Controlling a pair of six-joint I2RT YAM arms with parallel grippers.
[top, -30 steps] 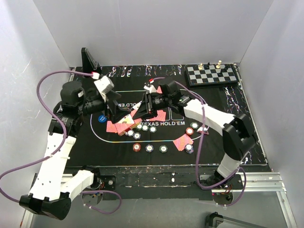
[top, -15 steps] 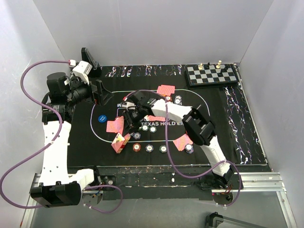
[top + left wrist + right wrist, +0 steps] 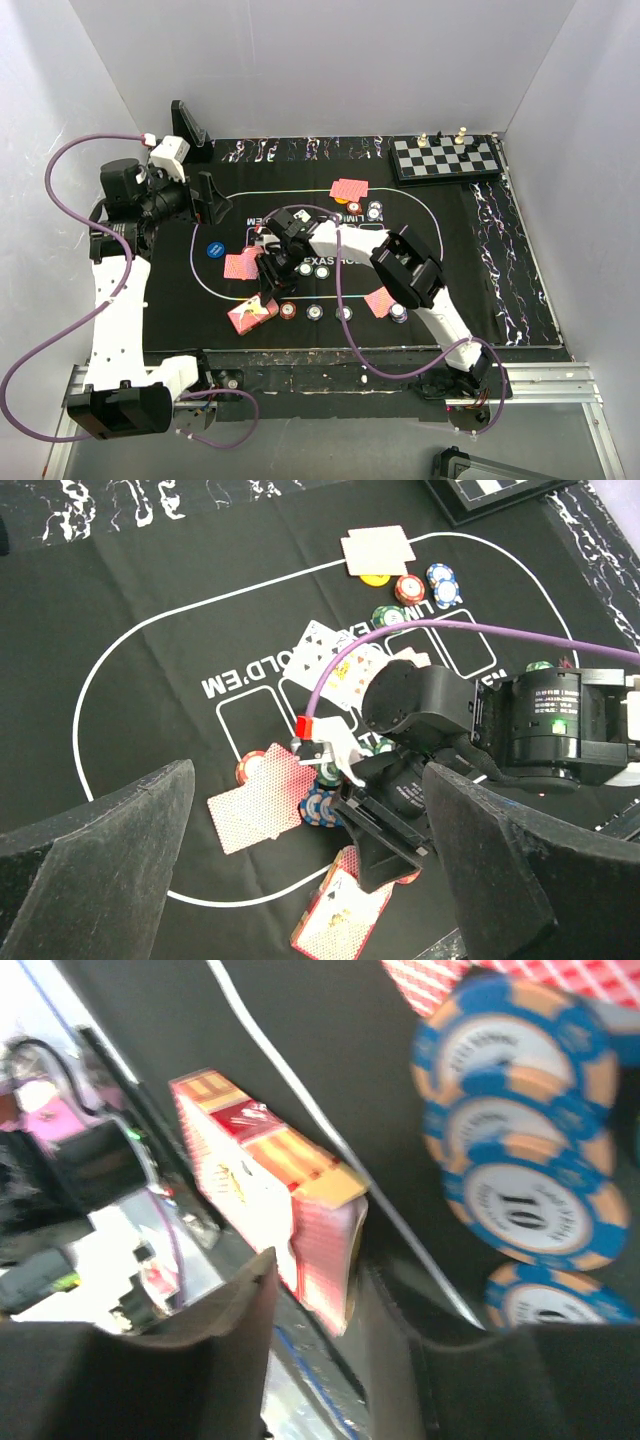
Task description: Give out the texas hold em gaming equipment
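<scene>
A red card deck in its box lies flat on the black mat near the front left, outside the white oval line. My right gripper reaches far left over it, jaws apart. In the right wrist view the deck's end sits between the spread fingers, with a gap on one side. Blue chips lie beside it. My left gripper hangs high at the left, open and empty. The left wrist view shows the deck, red-backed cards and chips below it.
More red-backed cards lie at the far side and the right front. A row of chips lines the front. A blue disc lies at the left. A chessboard stands at the back right.
The deck went from standing on edge to lying flat, a little nearer the front edge. My right gripper has moved slightly toward the front edge, above it. The left arm has stayed raised at the left.
</scene>
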